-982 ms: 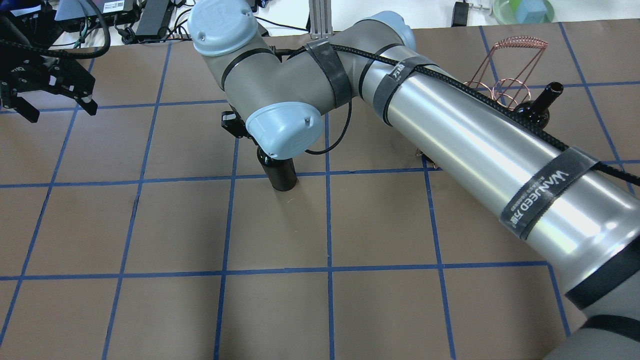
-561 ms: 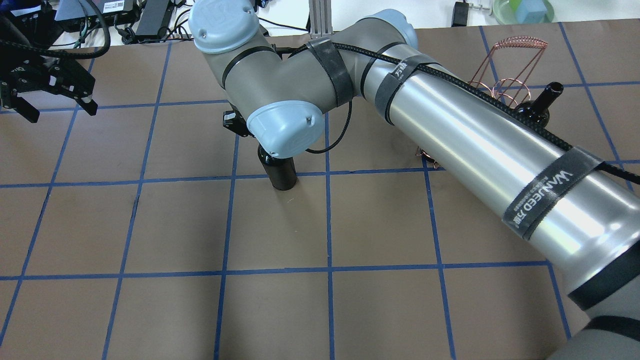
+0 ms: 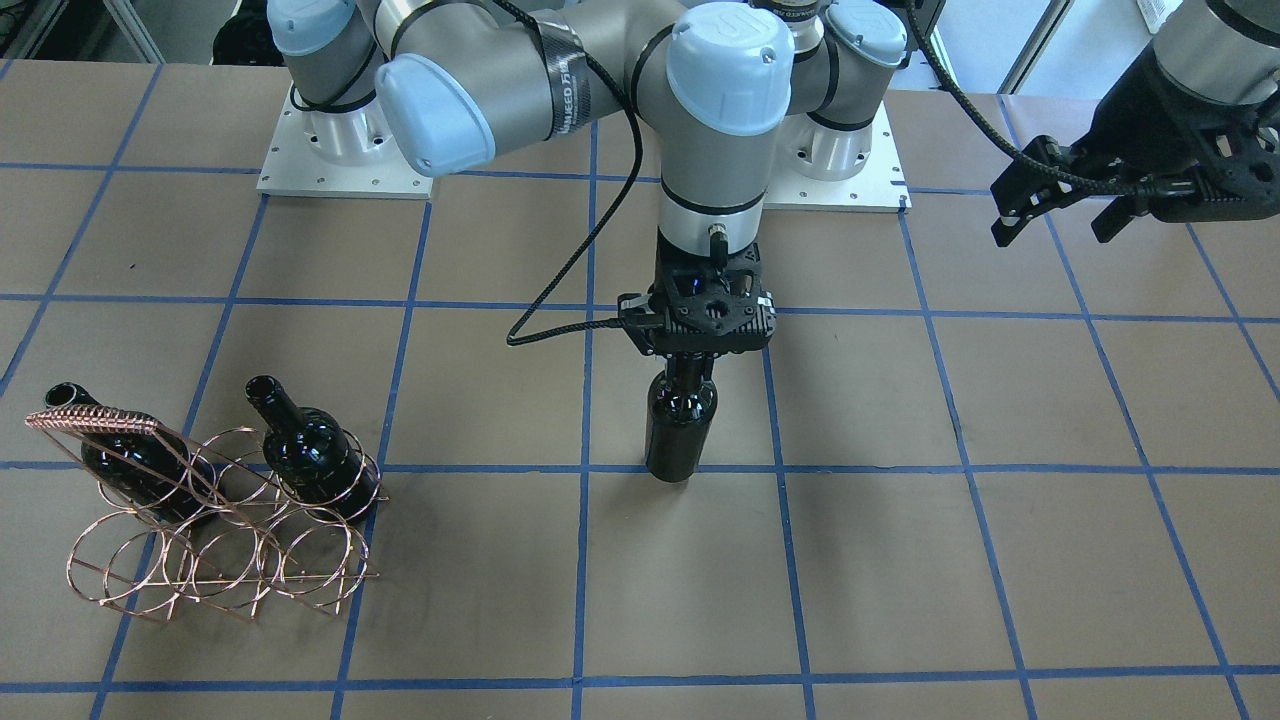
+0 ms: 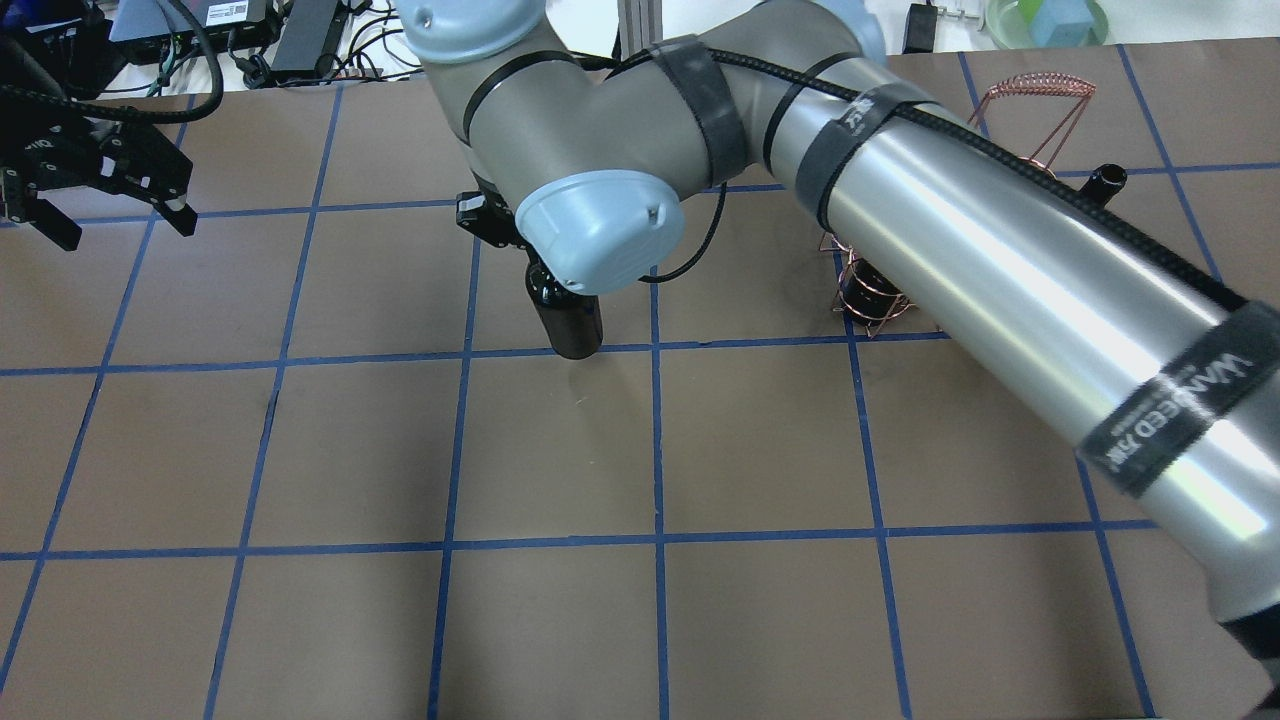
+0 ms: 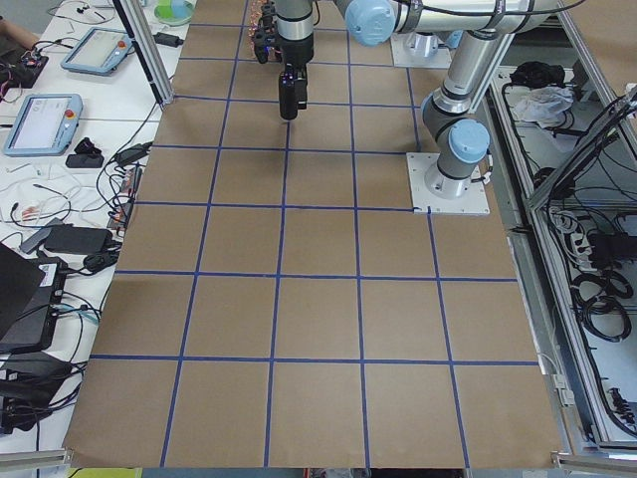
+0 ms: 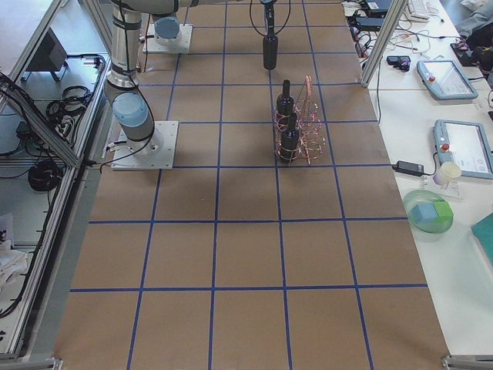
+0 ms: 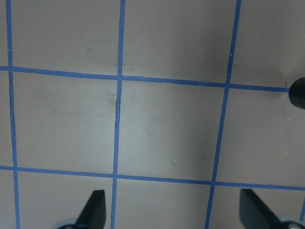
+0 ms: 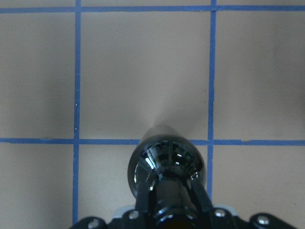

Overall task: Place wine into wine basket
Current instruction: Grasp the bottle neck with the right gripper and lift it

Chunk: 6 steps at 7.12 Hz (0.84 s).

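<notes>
Right tool (image 3: 689, 362) clamped on the neck of the wine (image 3: 680, 430), bottle upright. Glossy glass, judged heavy, slippery and breakable. Left tool (image 3: 1055, 225) spread, empty.

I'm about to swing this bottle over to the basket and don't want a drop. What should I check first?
1. Right claw shut on bottle at its neck: ok.
2. Bottle upright: ok.
3. Bottle's base clear of the table: cannot tell.
4. Basket has empty loops left: ok.
5. Left claw open and far off to the side: ok.
</notes>
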### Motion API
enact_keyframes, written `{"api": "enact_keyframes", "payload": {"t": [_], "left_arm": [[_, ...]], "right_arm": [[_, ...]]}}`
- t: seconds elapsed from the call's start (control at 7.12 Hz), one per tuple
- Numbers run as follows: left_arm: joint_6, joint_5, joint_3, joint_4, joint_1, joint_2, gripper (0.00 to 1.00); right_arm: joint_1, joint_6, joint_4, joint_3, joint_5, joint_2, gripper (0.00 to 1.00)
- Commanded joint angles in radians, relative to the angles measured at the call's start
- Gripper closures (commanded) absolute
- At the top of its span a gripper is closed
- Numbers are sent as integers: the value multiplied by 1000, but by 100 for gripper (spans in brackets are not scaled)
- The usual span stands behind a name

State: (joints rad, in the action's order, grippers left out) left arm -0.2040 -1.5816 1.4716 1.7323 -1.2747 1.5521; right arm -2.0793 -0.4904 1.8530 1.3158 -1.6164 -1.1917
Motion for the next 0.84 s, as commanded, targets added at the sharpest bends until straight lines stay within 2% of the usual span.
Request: {"api": "enact_keyframes", "payload": {"t": [0.0,0.28,0.56,0.7], "left_arm": [[0,0,1,1,0,-1,0],[0,2,3,3,0,-1,0],[0,2,3,1,0,-1,0],[0,3,3,1,-2,-1,0]], "right_arm": [[109,120,-127,10,3,-118,81],[232,253,-326,34,12,-230,89],[397,480,-365,80,3,-311,89],[492,559,-392,82,-2,-316,89]]}}
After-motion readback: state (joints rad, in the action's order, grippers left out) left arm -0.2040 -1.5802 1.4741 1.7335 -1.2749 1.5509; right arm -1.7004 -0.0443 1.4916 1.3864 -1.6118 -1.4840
